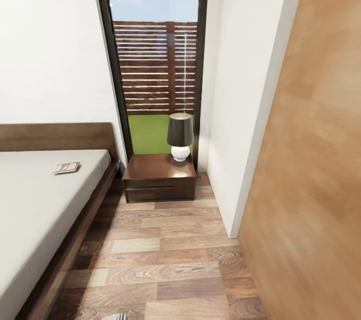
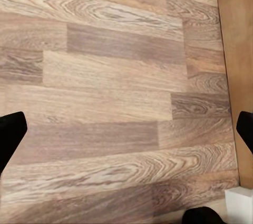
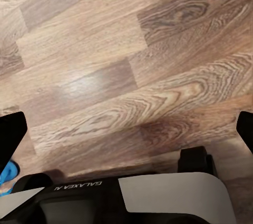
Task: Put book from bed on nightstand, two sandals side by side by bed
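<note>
While the book (image 1: 66, 167) lies flat on the off-white mattress of the bed (image 1: 30, 209), near the headboard and close to the edge facing the aisle, nothing is held by either arm. One nightstand (image 1: 159, 175) is seen just beside the bed's head, under the tall window, with one dark-shaded lamp (image 1: 180, 136) standing on the right part of its top; the left part of the top is bare. In the left wrist view the left gripper (image 2: 126, 129) is seen with its dark fingertips spread wide at the two edges of the picture, empty, over the plank floor (image 1: 165, 265). The right gripper (image 3: 126, 129) is likewise spread wide and empty over the floor, and a small patch of bright blue (image 3: 7, 174) is caught at the edge of that view, probably one sandal, though too little is shown to be sure. The step in hand is judged to be the approach down the aisle toward the book. It would be done well if the base were brought up close beside the bed near the headboard, so that book and nightstand could both be reached from one stance, and if the thin book were taken by its near edge. Counted: one book, one bed, one nightstand, one lamp, perhaps one sandal.
</note>
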Available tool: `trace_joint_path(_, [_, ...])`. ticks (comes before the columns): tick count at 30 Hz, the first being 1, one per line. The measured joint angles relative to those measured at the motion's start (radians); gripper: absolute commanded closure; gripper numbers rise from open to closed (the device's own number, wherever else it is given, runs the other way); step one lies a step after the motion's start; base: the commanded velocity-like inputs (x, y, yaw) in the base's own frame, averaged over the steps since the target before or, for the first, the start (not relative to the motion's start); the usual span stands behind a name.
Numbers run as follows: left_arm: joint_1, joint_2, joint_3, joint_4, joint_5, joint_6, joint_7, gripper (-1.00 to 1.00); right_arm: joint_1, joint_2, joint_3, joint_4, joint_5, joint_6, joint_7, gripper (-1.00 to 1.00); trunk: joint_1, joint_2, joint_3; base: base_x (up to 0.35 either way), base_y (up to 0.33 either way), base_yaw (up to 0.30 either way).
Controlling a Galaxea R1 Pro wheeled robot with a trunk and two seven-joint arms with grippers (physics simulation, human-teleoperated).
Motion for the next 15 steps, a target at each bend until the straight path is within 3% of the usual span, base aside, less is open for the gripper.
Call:
trace_joint_path(8, [0.0,0.0,0.0,0.0,0.0,0.0,0.0,-1.0,0.0,0.0,0.0,0.0,0.0,0.0,0.0,-1.0,0.0,0.0,0.0,0.084,-0.012,0.002])
trace_joint_path(15, [0.0,0.0,0.0,0.0,0.0,0.0,0.0,-1.0,0.0,0.0,0.0,0.0,0.0,0.0,0.0,-1.0,0.0,0.0,0.0,0.003,0.0,0.233])
